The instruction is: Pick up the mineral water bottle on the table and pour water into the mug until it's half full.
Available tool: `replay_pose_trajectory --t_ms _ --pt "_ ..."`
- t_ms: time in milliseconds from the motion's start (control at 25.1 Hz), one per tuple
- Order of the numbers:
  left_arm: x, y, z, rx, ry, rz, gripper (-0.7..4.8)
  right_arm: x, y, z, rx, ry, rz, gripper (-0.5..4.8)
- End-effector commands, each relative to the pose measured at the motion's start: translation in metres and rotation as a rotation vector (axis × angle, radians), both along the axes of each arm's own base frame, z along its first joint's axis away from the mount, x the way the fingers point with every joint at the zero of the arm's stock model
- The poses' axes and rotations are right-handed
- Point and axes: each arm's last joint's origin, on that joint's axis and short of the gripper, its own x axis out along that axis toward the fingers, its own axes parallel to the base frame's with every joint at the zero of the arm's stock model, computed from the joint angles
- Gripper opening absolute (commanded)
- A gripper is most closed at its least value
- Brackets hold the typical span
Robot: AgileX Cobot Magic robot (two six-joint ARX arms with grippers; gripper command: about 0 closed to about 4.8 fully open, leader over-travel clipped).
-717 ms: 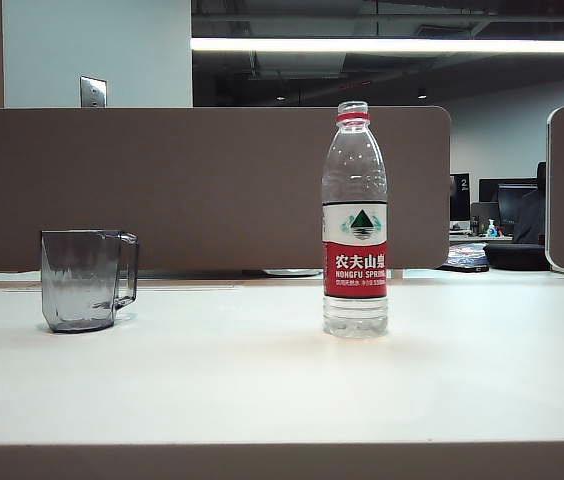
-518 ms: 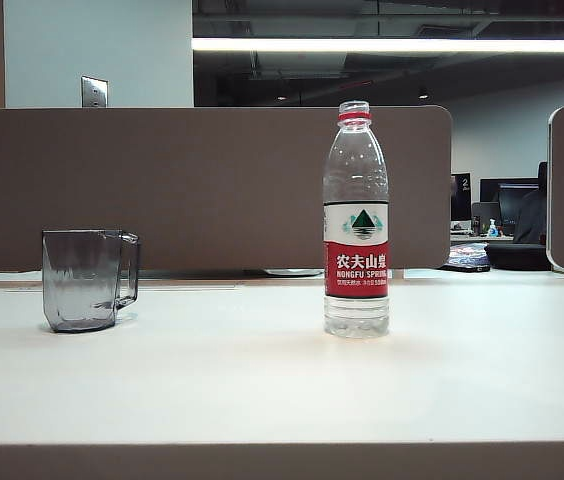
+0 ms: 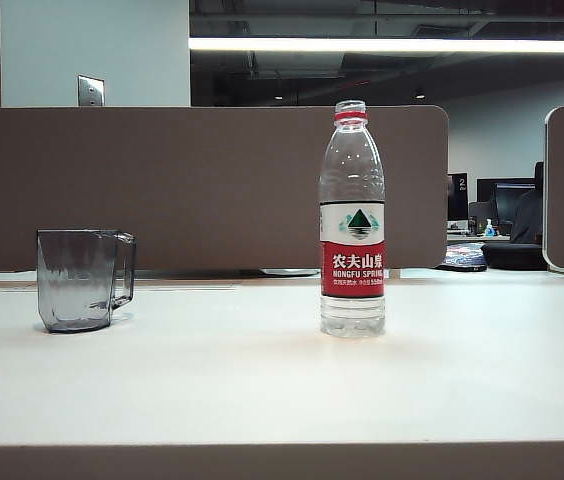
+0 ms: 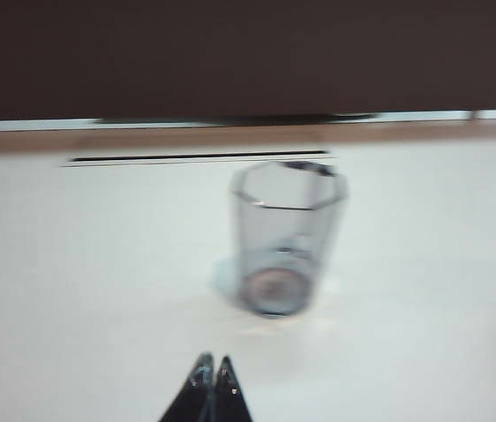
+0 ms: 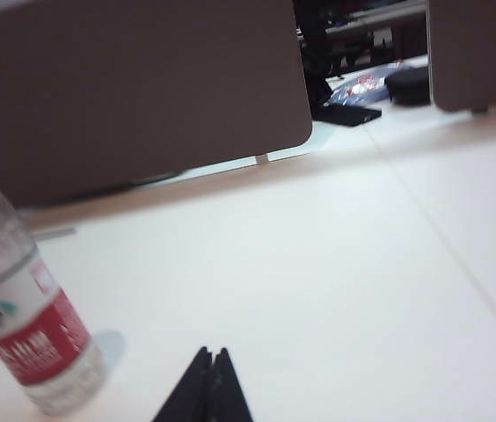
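The left pincer (image 4: 214,374) hovers low over the white bench (image 3: 262,390), its tips pressed together and empty, pointing at the mug (image 4: 285,236) just ahead of it. The right pincer (image 5: 213,369) is likewise closed on nothing, with the bottle (image 5: 21,308) off to one side of it.

From the front, the smoky mug (image 3: 80,279) stands upright toward the bench's left end, handle turned to the middle. The clear bottle (image 3: 352,220) stands upright near the bench's middle, well apart from the mug, apparently uncapped.

The bottle looks thin-walled and likely squashes easily, so a gentle grip around the labelled middle seems safest.

Brown partition panels (image 3: 202,185) back the bench; beyond them lies a dim office.
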Motion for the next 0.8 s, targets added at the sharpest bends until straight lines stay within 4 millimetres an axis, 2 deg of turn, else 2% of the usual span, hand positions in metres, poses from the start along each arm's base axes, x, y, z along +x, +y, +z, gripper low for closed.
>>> replay_pose_trajectory --t_ms 40,159,318,358,557,597,637,677,717,796 --pt "-0.002 -0.012 0.002 -0.002 -0.011 -0.130 -0.05 0.000 0.003 0.003 0.188 -0.031 0.107 0.00" --pt "-0.007 -0.026 0.002 -0.003 -0.011 -0.284 -0.05 -0.002 0.010 0.005 0.285 -0.007 0.316 0.01" --pt "-0.012 -0.035 0.002 -0.003 -0.011 -0.391 -0.05 -0.007 0.023 0.011 0.277 0.016 0.561 0.33" --pt "-0.012 -0.036 0.002 -0.003 -0.011 -0.400 -0.05 -0.009 0.028 0.016 0.282 0.010 0.587 0.90" --pt "-0.012 -0.036 0.002 -0.003 -0.010 -0.399 -0.05 -0.007 0.043 0.029 0.209 0.029 0.546 2.31" --pt "-0.012 -0.036 0.002 -0.003 -0.010 -0.399 -0.05 -0.005 0.047 0.031 0.169 0.034 0.540 2.81" --pt "-0.012 -0.036 0.002 -0.003 -0.010 -0.400 -0.05 0.000 0.057 0.035 0.048 0.030 0.526 4.38" --pt "-0.012 -0.036 0.002 -0.003 -0.010 -0.399 -0.05 0.004 0.064 0.037 -0.029 0.021 0.518 4.79" --pt "-0.012 -0.036 0.002 -0.003 -0.011 -0.399 -0.05 0.012 0.078 0.039 -0.150 0.026 0.486 4.79" --pt "-0.012 -0.036 0.002 -0.003 -0.011 -0.399 -0.05 0.022 0.091 0.037 -0.243 0.035 0.416 4.79"
